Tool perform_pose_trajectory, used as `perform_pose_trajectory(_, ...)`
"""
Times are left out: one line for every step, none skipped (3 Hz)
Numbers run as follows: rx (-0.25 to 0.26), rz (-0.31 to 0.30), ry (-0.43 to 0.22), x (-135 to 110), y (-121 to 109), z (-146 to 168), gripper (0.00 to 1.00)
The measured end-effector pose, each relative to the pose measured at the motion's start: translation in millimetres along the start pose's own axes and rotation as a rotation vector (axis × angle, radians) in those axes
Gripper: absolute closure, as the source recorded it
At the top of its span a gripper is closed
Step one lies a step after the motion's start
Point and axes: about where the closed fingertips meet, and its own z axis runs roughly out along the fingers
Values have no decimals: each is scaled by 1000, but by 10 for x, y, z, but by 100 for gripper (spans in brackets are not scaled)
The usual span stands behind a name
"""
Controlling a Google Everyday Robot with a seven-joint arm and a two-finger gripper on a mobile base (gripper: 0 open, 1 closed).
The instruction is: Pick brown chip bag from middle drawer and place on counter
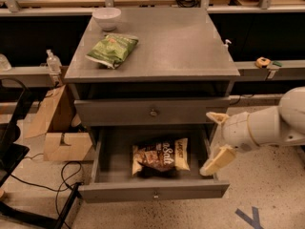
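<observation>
The brown chip bag (pixel 161 156) lies flat inside the open middle drawer (pixel 153 192), near its centre. The grey counter (pixel 183 44) tops the cabinet above. My gripper (pixel 208 143) is at the drawer's right edge, just right of the bag and apart from it. Its cream fingers (pixel 217 160) are spread wide, open and empty. The white arm (pixel 271 125) comes in from the right.
A green chip bag (pixel 112 49) and a white bowl (pixel 106 18) sit on the counter's back left. The closed upper drawer (pixel 152 111) overhangs the open one. A cardboard box (pixel 62 140) and cables (pixel 62 175) are on the floor at the left.
</observation>
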Motion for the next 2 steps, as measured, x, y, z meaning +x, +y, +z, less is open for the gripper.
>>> perform_pose_trajectory(175,18,-114,187,-571,584,0)
perform_pose_trajectory(147,16,-117,161,-524,690,0)
